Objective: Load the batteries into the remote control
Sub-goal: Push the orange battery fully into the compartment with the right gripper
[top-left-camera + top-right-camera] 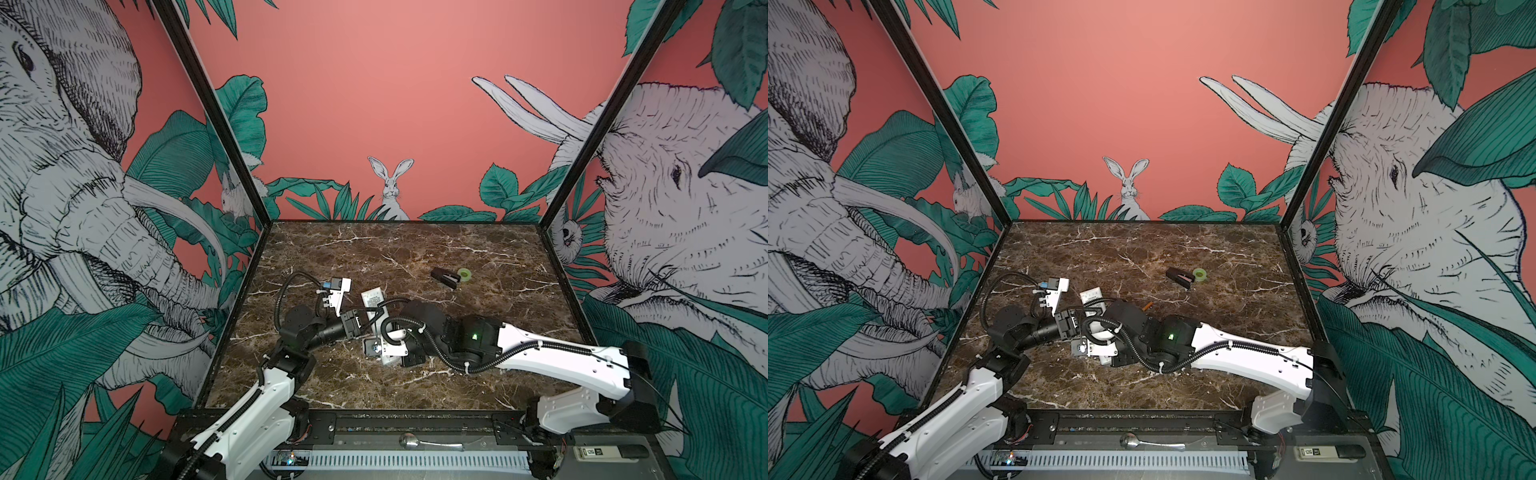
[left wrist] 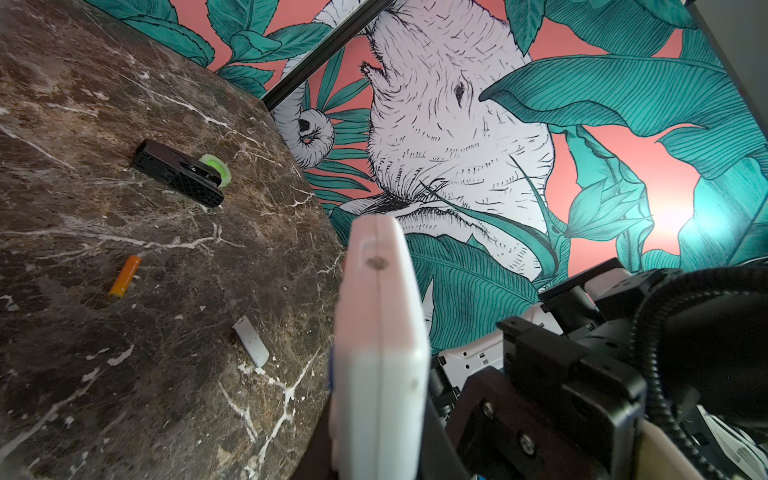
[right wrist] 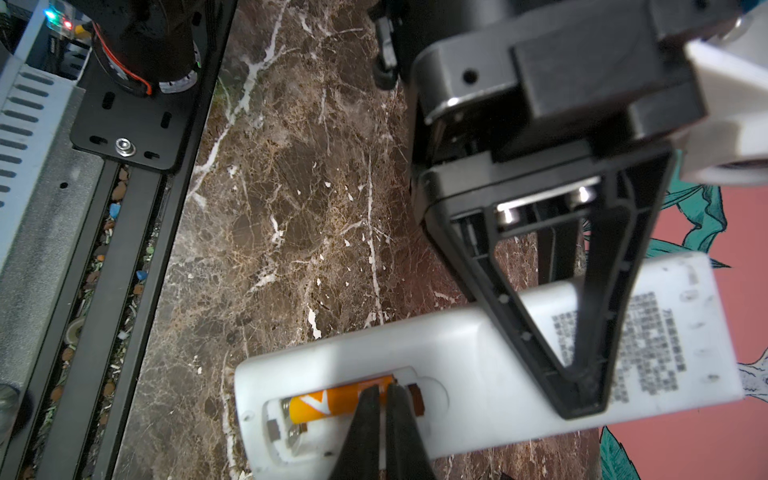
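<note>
the left jaws are clamped across the middle of the remote control (image 3: 478,353), its back and open bay exposed over the tabletop (image 3: 291,187). the right jaws are closed, tips on the end of one battery (image 3: 328,405) lying in the bay. the spare battery (image 2: 124,277) lies on the tabletop, well apart. it looks light, hard and smooth, so it will likely roll; pinch it across the middle. the remote's slick shell wants a mid-body hold, clear of the bay.

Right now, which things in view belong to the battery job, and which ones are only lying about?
For the job: remote control, battery in its open bay, loose battery on the table, white cover piece.
Just lying about: black clip, green tape roll, spoon.
</note>
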Robot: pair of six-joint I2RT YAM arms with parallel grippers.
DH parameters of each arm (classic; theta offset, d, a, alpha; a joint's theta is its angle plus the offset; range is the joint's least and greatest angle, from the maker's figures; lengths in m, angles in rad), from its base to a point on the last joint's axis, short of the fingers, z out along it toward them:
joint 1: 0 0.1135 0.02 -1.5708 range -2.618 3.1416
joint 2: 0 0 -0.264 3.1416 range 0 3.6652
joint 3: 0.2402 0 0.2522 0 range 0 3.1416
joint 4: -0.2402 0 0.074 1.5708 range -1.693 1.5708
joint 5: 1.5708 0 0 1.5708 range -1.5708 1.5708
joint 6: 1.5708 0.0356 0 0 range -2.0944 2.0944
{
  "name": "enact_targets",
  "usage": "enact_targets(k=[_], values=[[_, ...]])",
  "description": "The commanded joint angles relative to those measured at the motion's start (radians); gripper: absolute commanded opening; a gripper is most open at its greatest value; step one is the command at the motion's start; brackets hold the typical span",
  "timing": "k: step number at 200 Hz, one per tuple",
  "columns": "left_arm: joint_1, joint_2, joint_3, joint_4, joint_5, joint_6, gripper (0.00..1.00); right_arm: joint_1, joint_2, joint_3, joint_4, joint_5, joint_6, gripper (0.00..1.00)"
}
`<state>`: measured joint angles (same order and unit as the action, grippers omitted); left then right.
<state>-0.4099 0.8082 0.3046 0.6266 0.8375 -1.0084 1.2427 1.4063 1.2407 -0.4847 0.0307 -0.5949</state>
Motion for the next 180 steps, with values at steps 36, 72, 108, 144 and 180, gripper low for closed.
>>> enact_targets(k=[36, 72, 108, 144, 180], values=[[-0.004, -0.026, 0.016, 0.071, 0.008, -0.025, 0.00, 0.006, 0.002, -0.018, -0.014, 0.009, -0.002, 0.09], [-0.003, -0.029, 0.017, 0.068, 0.003, -0.025, 0.00, 0.008, 0.020, -0.017, -0.022, 0.034, -0.005, 0.09], [-0.002, -0.031, 0.012, 0.062, -0.009, -0.022, 0.00, 0.014, 0.027, -0.020, -0.025, 0.060, -0.003, 0.09], [-0.003, -0.033, 0.006, 0.055, -0.026, -0.021, 0.00, 0.018, 0.025, -0.030, -0.021, 0.064, 0.007, 0.09], [-0.003, -0.041, 0.007, 0.012, -0.041, 0.000, 0.00, 0.021, 0.019, -0.032, -0.015, 0.070, 0.013, 0.11]])
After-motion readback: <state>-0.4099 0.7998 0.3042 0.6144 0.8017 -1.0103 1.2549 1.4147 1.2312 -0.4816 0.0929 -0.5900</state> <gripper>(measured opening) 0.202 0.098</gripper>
